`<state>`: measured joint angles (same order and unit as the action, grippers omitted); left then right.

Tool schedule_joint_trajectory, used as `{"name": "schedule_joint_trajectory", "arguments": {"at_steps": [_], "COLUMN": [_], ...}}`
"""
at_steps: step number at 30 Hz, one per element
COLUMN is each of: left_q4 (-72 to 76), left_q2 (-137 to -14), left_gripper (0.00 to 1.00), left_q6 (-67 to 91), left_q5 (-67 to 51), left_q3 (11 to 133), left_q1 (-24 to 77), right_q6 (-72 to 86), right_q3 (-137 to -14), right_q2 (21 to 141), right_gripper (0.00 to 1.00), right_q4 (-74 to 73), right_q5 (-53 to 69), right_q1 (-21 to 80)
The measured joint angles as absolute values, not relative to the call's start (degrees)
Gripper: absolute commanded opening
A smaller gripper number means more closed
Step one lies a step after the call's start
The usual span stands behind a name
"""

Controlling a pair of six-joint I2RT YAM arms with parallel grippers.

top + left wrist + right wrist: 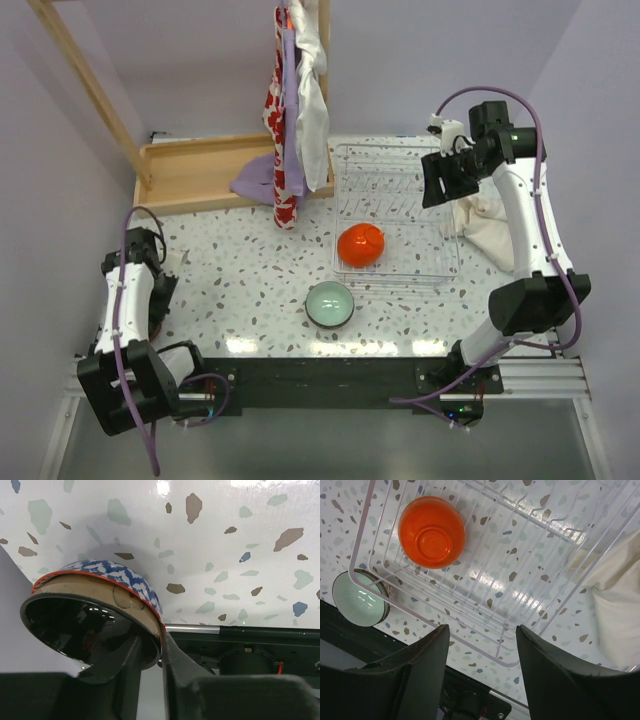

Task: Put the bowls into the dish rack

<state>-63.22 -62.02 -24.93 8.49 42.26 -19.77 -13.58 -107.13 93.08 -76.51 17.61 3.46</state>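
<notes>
A glossy orange-red bowl (pixel 360 244) lies upside down in the near left part of the white wire dish rack (pixel 440 262); it also shows in the right wrist view (pixel 432 532). A pale mint green bowl (pixel 329 304) stands upright on the table just in front of the rack and shows in the right wrist view (pixel 359 599). My right gripper (pixel 482 630) is open and empty, high over the rack's far right side (pixel 447 180). My left gripper (pixel 162 640) is shut on the rim of a bowl (pixel 90 620) with a dark glossy inside, nested in another bowl with a blue-white patterned outside, at the near left corner.
A wooden tray (pixel 195 172) stands at the back left with a purple cloth (pixel 256 176) on its edge. Cloths (pixel 296 110) hang from above by the rack's far left corner. A beige cloth (pixel 488 224) lies right of the rack. The black base rail (pixel 320 382) runs along the near edge.
</notes>
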Motion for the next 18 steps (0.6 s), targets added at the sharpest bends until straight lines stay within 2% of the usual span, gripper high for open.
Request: {"name": "schedule_joint_trajectory", "arguments": {"at_steps": [4, 6, 12, 18], "left_q4": [-63.22, -63.99, -67.51, -72.2], "left_q2": [-62.37, -62.37, -60.86, -57.76], "left_gripper": [0.09, 0.0, 0.0, 0.0], "left_q6": [-25.15, -25.23, -26.79, -28.69], "left_q5": [7.7, 7.64, 6.55, 5.52], "left_q3": [42.26, 42.3, 45.43, 53.54], "left_q1": [-19.88, -19.94, -20.08, -20.12], "right_q6": [-13.58, -13.58, -13.58, -13.58], "right_q3": [-105.73, -104.95, -103.13, -100.99], "right_q2": [92.12, 91.5, 90.7, 90.63], "right_gripper": [0.57, 0.57, 0.54, 0.52], "right_q4": [-76.55, -76.62, -76.71, -76.66], "right_q5": [17.54, 17.54, 17.54, 17.56], "right_q1": [3.46, 3.46, 3.46, 3.44]}}
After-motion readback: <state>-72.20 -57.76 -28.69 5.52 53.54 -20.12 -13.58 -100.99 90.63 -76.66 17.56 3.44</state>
